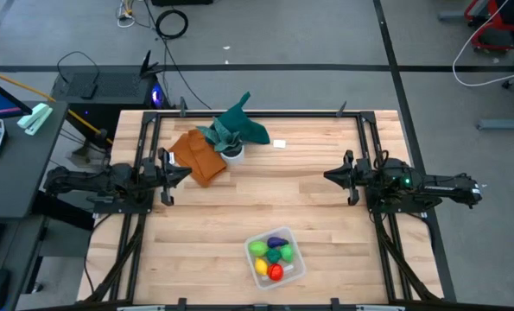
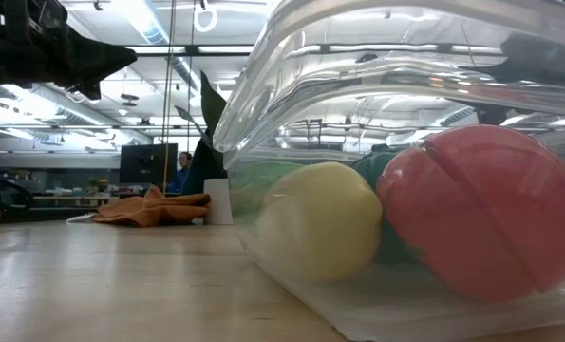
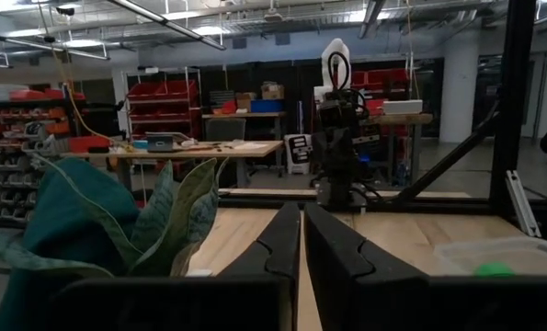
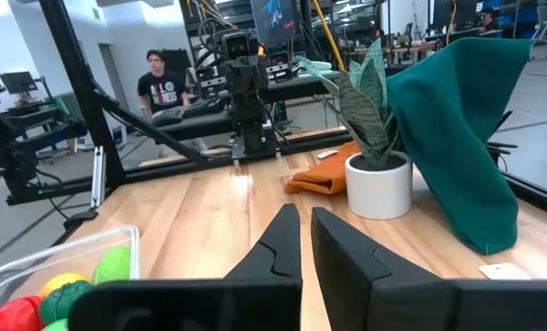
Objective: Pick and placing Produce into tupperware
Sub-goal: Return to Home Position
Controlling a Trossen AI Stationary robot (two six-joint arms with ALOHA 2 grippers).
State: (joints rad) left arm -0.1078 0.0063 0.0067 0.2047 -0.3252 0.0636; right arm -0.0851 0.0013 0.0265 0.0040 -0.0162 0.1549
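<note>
Both arms sit out at the sides of the table [image 1: 326, 207], facing each other. The left gripper [image 1: 186, 172] is just beside the orange-brown cloth [image 1: 198, 155], fingers pressed together, nothing in them. The right gripper [image 1: 327, 176] is on the opposite side, well apart from everything, fingers squeezed together too, empty. All the produce [image 1: 272, 257] is piled inside the tupperware [image 1: 298, 266], which sits between the arms toward the edge opposite the white pot [image 1: 232, 153]: yellow, red, purple, three greens. The pot touches the cloth.
</note>
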